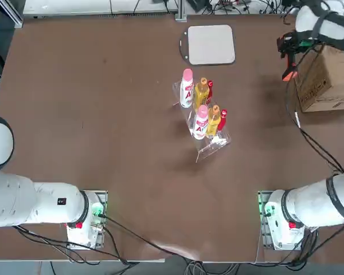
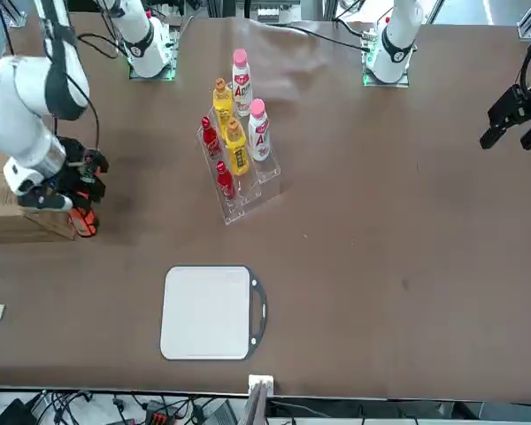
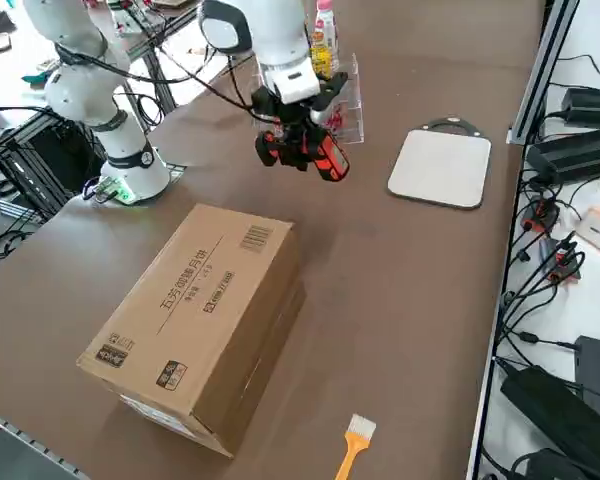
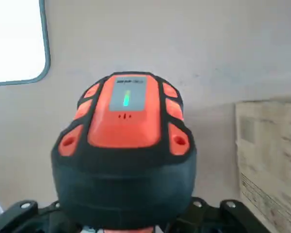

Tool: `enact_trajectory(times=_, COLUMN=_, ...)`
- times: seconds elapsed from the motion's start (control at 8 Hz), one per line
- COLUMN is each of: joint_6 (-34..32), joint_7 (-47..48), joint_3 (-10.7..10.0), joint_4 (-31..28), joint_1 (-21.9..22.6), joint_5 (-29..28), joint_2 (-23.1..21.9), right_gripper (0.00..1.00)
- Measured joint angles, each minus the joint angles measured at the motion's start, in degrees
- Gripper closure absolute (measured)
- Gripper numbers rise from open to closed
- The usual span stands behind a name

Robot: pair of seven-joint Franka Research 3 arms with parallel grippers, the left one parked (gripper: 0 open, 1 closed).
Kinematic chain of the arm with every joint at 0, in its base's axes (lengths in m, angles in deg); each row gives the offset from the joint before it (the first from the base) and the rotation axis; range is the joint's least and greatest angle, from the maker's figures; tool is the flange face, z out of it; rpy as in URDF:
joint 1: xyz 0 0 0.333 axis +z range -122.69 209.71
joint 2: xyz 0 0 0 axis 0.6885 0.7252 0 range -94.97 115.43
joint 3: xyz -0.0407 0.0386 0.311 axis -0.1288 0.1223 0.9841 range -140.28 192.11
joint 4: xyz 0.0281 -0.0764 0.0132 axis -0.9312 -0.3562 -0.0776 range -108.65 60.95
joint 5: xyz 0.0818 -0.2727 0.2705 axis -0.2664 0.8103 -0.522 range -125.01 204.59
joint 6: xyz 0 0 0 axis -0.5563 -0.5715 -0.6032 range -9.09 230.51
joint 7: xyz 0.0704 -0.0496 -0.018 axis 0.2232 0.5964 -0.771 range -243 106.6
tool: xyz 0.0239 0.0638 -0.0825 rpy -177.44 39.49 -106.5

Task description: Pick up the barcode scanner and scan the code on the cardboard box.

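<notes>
The black barcode scanner with orange trim hangs above the table, and my right gripper is shut on it. In the wrist view the scanner fills the frame, a green light glowing on its orange top, with the cardboard box just beside it. The brown cardboard box lies on the table's right side, a printed barcode on its top face. From overhead the scanner hovers at the box's far left corner. The front view shows the scanner next to the box.
A clear rack of red, yellow and pink-capped white bottles stands mid-table. A flat grey rounded pad lies at the far edge. An orange-handled brush lies near the box. The arm's cable trails across the table.
</notes>
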Motion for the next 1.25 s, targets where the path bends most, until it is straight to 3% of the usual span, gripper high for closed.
enact_trajectory(times=0.38, joint_6=-11.89, joint_7=-6.3, joint_3=-0.16, joint_4=2.91, joint_1=-6.72, joint_5=0.06, joint_2=-5.32, right_gripper=0.64)
enact_trajectory(times=0.62, joint_6=-16.29, joint_7=-11.68, joint_3=-0.34, joint_4=3.39, joint_1=-12.28, joint_5=0.11, joint_2=-8.0, right_gripper=0.64)
enact_trajectory(times=1.0, joint_6=-17.96, joint_7=-18.48, joint_3=-0.45, joint_4=4.37, joint_1=-19.61, joint_5=0.12, joint_2=-8.42, right_gripper=0.64)
enact_trajectory(times=1.25, joint_6=-17.79, joint_7=-19.0, joint_3=-0.4, joint_4=5.75, joint_1=-20.7, joint_5=0.39, joint_2=-6.63, right_gripper=0.64)
